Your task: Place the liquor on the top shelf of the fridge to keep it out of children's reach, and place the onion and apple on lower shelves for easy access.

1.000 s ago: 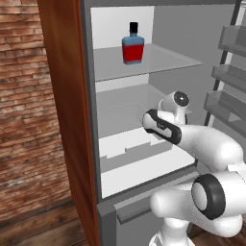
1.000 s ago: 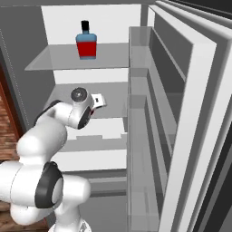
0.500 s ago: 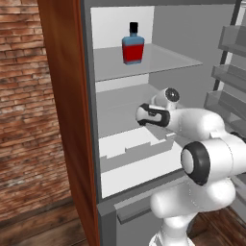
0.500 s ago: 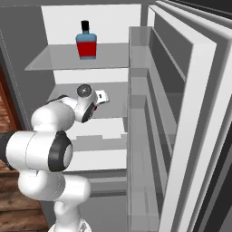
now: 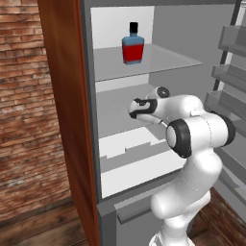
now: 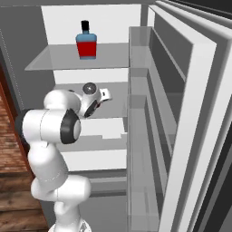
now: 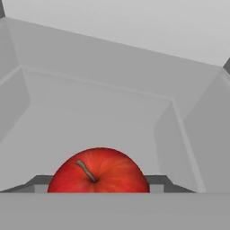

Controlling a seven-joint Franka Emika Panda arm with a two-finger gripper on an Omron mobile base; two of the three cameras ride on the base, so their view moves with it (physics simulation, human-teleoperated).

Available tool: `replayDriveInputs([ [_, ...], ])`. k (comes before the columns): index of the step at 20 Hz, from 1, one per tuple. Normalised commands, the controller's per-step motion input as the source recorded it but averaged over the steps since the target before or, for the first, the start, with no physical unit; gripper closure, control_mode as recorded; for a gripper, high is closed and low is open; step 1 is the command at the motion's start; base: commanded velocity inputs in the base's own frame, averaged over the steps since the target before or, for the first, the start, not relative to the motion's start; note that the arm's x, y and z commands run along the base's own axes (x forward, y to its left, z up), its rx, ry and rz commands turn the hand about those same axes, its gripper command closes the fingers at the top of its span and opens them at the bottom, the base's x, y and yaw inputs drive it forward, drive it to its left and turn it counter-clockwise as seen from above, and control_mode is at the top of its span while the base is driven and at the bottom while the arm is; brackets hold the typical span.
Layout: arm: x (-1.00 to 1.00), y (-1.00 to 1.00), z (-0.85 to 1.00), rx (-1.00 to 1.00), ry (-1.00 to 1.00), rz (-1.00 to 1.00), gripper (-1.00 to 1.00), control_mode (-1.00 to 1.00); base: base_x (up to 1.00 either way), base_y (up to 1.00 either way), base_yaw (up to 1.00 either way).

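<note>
The liquor (image 5: 132,44) already stands upright on the top shelf (image 5: 163,60) of the fridge (image 5: 192,29), about midway between the shelf's front edge and the white rear wall, so that part of the task looks done; the step in hand is the apple (image 7: 99,171), which the hand view shows close in front of the camera, stem up, between the two dark finger tips at the bottom of the picture. The gripper (image 5: 136,108) reaches into the compartment beneath the top shelf, over the lower shelves (image 5: 115,126), with the white arm folded behind it; seen from the right, the gripper (image 6: 103,95) points toward the back of the same compartment.

The jaws appear closed on the apple, standing partly apart because the fruit fills the space between them; the pictures do not show whether the apple already rests on the shelf board or hangs just above it; the grey walls and floor of the compartment stretch out beyond it with nothing else in the way.

As a judgement, the next move calls for lowering the apple until it sits on the lower shelf, opening the jaws enough to free it without nudging it, since a round fruit may roll; then drawing the hand straight back out, clear of the shelf above. The onion is not to be made out here, so its state cannot be told.
</note>
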Motion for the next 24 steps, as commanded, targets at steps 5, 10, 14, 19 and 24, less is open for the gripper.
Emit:
replayDriveInputs([
  [5, 0.54, 0.05, -0.14, 0.0, 0.0, 0.0, -1.0, -1.0, 0.0, 0.0, 0.0],
  [10, 0.48, 0.02, -0.01, 0.0, -0.01, 0.0, -1.0, -1.0, 0.0, 0.0, 0.0],
  [14, 0.33, 0.0, 0.0, 0.0, 0.0, 0.0, -1.0, -1.0, 0.0, 0.0, 0.0],
  [19, -0.02, 0.0, 0.0, 0.0, 0.0, 0.0, -1.0, -1.0, 0.0, 0.0, 0.0],
  [24, -0.5, 0.01, 0.0, 0.0, 0.0, 0.0, -1.0, -1.0, 0.0, 0.0, 0.0],
])
